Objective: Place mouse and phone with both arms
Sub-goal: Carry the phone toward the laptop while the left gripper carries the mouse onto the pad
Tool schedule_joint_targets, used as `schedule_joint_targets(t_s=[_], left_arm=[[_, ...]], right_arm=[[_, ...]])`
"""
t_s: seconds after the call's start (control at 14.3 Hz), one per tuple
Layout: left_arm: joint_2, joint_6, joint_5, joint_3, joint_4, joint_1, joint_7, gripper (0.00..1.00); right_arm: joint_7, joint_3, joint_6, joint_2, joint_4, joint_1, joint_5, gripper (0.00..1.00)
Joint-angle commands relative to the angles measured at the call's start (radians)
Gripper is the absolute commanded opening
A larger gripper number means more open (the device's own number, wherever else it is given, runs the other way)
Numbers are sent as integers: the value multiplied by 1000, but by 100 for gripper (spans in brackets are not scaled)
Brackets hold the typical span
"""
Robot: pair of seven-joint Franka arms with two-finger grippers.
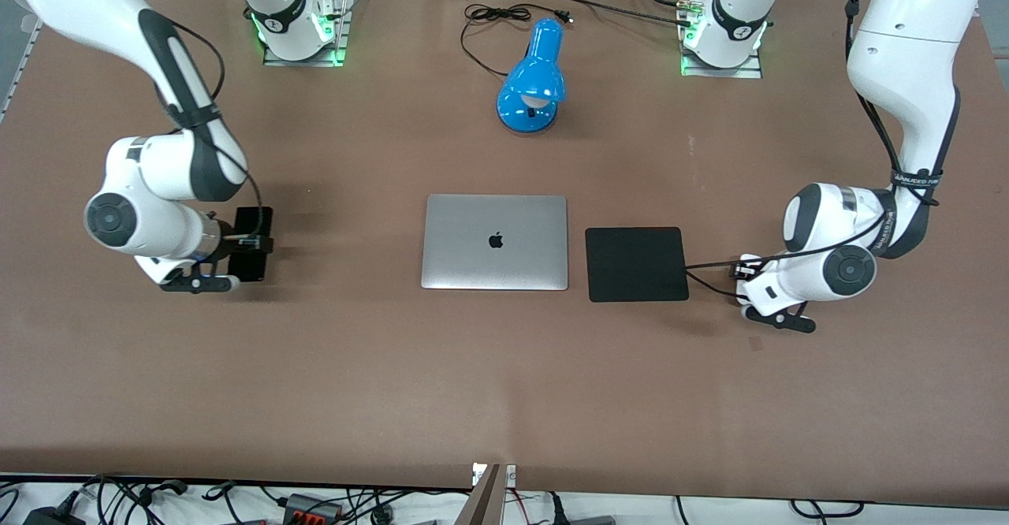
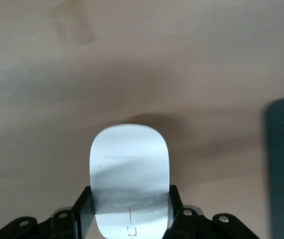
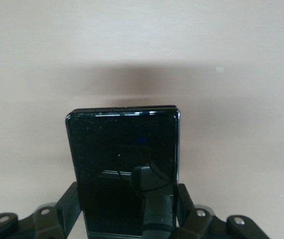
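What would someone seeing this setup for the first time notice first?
Probably the two arms, each already holding something: the right gripper has its jaws shut on the black phone at the right arm's end of the table, and the left gripper clamps the white mouse beside the black pad. Next, the bright blue lamp stands out, farther from the front camera than the closed silver laptop.

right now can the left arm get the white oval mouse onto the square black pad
Probably yes. The left hand grips the white oval mouse right beside the square black pad, at the left arm's end of the table, and nothing lies on the pad or between them.
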Motion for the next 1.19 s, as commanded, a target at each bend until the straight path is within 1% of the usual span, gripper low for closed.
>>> schedule_joint_targets(t_s=[0.0,0.07,0.14,0.21,0.35,0.42,0.56,0.77,1.05,1.12], left_arm=[[-27,-100,12,-87,6,-10,-142,45],[-26,-101,12,-120,3,-12,-169,45],[-20,-98,12,-151,3,-18,-196,45],[-13,-92,12,-167,3,-35,-241,45],[-3,-41,12,-168,-12,-84,-352,45],[3,-9,12,-168,-26,-110,-382,45],[22,31,12,-168,-23,-138,-388,45],[27,39,12,-168,-19,-155,-411,45],[39,62,14,-168,-20,-158,-433,45],[39,62,12,-168,-22,-158,-433,49]], right_arm=[[120,2,1,31,38,110,11,29],[145,2,4,45,53,141,13,29],[150,2,22,65,59,158,35,29],[150,2,47,82,64,178,69,29],[150,2,103,114,64,234,86,29],[150,2,120,120,64,259,88,29],[159,2,127,136,64,279,88,29],[162,2,145,151,64,314,88,29],[161,2,162,179,64,323,88,29],[162,2,162,180,64,322,88,30]])
